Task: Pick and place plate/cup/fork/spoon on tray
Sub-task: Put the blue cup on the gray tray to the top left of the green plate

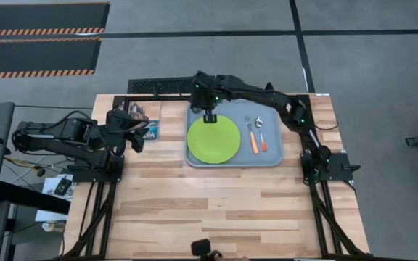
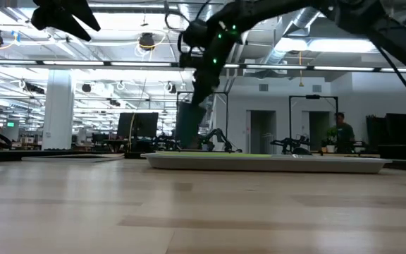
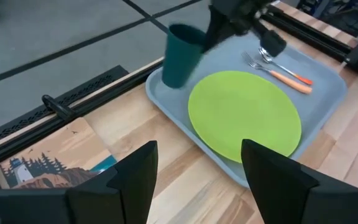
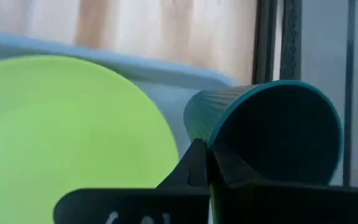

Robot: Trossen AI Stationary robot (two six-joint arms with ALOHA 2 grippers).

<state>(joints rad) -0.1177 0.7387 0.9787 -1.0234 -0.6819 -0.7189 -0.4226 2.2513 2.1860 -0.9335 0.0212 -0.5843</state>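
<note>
The light grey-blue tray lies at the table's far middle. The lime-green plate lies flat on its left half. The fork and the spoon lie side by side on its right half. My right gripper is over the tray's far left corner, shut on the dark teal cup. The cup also shows in the low view. My left gripper is open and empty, left of the tray. My right gripper holds the cup by its rim, one finger inside the cup and one outside against the wall. The fingers come from above, slanting down. The cup is tilted, its base low over the tray's far left corner; whether it touches the tray I cannot tell.
A flat board with a lighthouse picture lies under my left gripper, left of the tray. A dark rail runs along the table's far edge. Bare wood spreads over the near half of the table.
</note>
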